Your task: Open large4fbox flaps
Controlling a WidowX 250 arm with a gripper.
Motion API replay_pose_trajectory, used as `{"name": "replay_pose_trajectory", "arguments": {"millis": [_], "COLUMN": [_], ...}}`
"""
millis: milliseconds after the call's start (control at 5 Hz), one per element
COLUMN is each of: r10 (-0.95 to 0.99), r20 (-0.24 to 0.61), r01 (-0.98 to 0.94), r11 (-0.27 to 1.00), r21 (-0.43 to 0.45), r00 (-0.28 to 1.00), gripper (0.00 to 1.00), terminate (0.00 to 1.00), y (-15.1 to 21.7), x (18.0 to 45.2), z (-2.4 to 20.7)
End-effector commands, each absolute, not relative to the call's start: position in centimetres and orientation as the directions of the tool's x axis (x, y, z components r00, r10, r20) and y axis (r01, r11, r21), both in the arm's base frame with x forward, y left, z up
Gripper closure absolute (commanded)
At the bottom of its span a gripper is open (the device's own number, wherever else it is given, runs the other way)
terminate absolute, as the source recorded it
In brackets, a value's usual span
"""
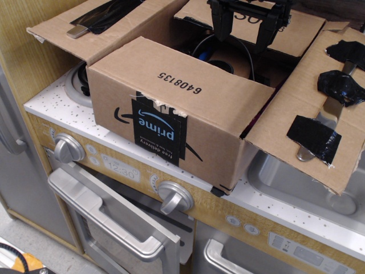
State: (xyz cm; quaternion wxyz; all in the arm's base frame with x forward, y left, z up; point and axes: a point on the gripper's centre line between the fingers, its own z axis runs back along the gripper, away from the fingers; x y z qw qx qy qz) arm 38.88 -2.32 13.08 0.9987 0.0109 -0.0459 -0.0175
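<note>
The large4fbox (171,123) is a brown cardboard box with black "prime" tape, standing on the toy oven top. The near flap (188,74), printed "6408135", lies flat over the front half of the box. The left flap (85,25) is folded out and bears black tape over a silver strip. The right flap (319,120) is folded out with three black tape patches. The far flap (296,28) lies back behind the opening. My black gripper (243,41) hangs over the open rear part of the box, its two fingers spread apart and holding nothing. Dark cables show inside.
The toy oven (137,188) has two silver knobs (68,147) and a door handle (108,214) below the box. A silver sink (296,177) lies under the right flap. A burner (77,85) shows at the left. A grey fridge door (11,142) stands at the far left.
</note>
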Motion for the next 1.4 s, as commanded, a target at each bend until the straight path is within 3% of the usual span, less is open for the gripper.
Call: {"name": "replay_pose_trajectory", "arguments": {"millis": [0,600,1000,1200], "r10": [-0.036,0.081,0.012,0.012], "r20": [0.091,-0.029,-0.138,-0.208], "r01": [0.034,-0.082,-0.023,-0.025], "r11": [0.999,0.995,0.997,0.998], "r21": [0.023,-0.065,-0.076,-0.059], "r00": [0.995,0.996,0.99,0.978], "gripper": [0.0,0.0,0.0,0.0], "terminate": [0.0,0.0,0.0,0.0], "y": [-2.3,-1.9,-2.2,-2.9], "x": [38.9,38.7,37.9,37.8], "z": [13.1,9.9,10.4,12.4]}}
